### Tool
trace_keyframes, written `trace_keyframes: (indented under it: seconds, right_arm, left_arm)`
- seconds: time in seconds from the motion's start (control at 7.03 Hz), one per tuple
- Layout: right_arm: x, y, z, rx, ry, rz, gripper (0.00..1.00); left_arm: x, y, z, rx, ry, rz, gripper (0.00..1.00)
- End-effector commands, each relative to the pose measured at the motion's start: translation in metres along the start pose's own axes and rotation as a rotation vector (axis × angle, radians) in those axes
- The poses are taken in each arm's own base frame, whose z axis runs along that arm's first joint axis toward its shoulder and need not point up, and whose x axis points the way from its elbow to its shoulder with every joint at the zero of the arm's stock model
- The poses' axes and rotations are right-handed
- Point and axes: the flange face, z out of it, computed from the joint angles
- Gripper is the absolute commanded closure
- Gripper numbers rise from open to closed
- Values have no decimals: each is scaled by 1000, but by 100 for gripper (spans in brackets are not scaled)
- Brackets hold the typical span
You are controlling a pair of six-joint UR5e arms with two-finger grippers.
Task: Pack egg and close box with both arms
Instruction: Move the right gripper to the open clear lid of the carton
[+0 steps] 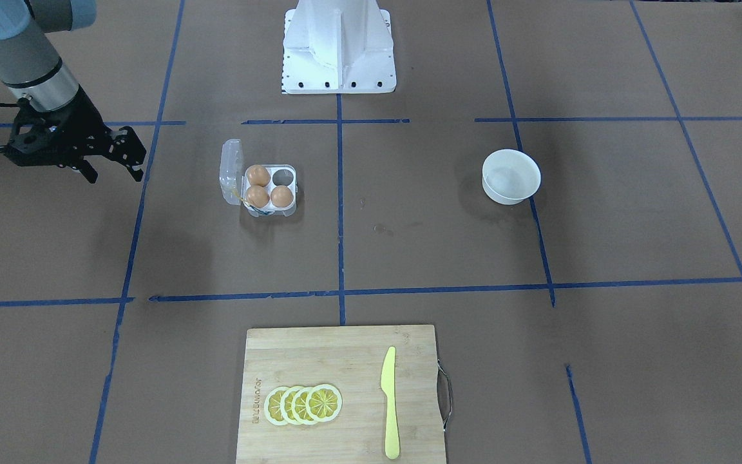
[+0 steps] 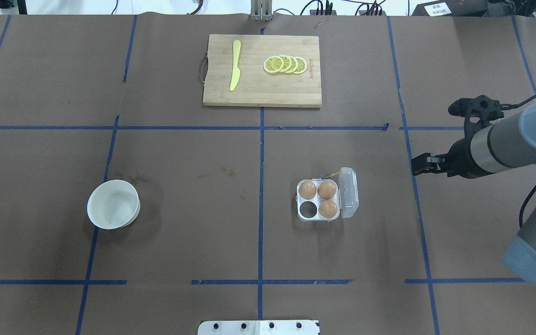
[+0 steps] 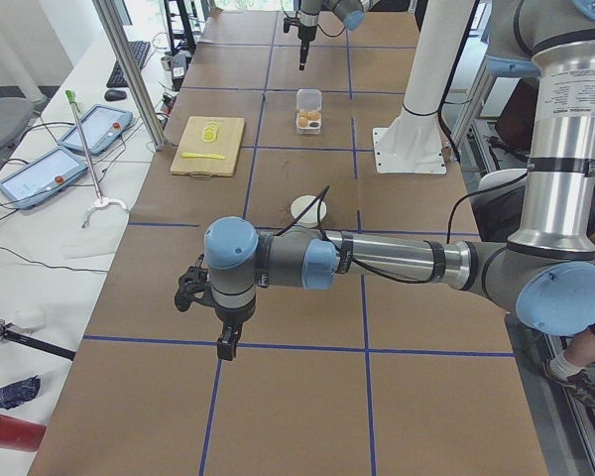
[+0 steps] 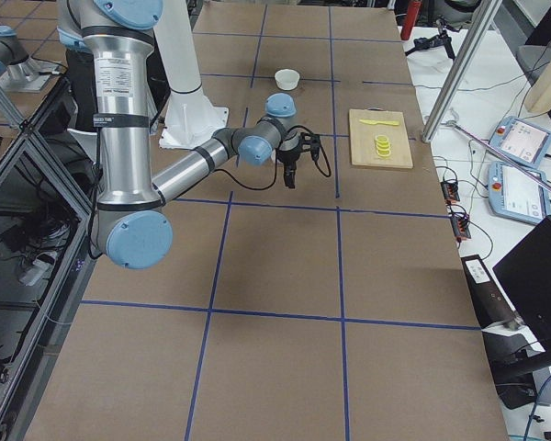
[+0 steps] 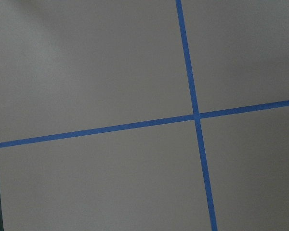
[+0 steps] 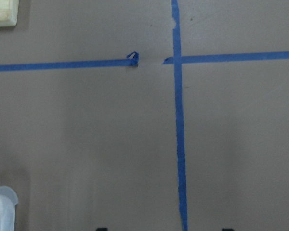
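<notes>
Seen from behind the robot, left to right. The left gripper [image 3: 228,342] hangs high over the brown paper near a crossing of blue tape lines. It shows only in the side view, where I cannot tell whether its fingers are spread or closed. Its wrist camera shows nothing but paper and tape.

Next comes a white bowl [image 2: 112,204], well apart from everything else. At the far edge, centre, lies a wooden board [image 2: 258,90] with a metal handle. It carries a yellow knife [image 2: 235,70] and four overlapping lemon slices [image 2: 285,64]. A mark is burned in along the board's right edge, too small to read. The white pedestal [image 2: 258,327] shows at the near edge.

Right of centre stands the box [image 2: 308,210]. Three eggs [image 2: 327,190] fill three of its cups, and the near-left cup is bare. A yellow string [image 2: 324,176] trails at its far side.

The lid [image 2: 349,193] is raised on the right side, so it stands between the eggs and the right gripper [image 1: 113,173]. That gripper hovers above the table, well apart from the box. Its fingers are spread wide and hold nothing. No label is readable anywhere.
</notes>
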Motion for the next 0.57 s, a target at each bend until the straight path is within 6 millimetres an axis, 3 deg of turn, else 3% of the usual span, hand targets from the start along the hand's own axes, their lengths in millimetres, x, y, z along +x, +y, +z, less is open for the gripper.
trace_keyframes:
  seconds: [0.0,0.28,0.43]
  right_arm:
    - [-38,50,34,2,31,-22,12]
    - [-100,74,39,10,-27,1,13]
    - [-140,82,39,28,-71,16,13]
  left_arm:
    - [1,-1,0,2,1,4,0]
    - [1,-1,0,6,1,6,0]
    - [0,-1,0,5,0,4,0]
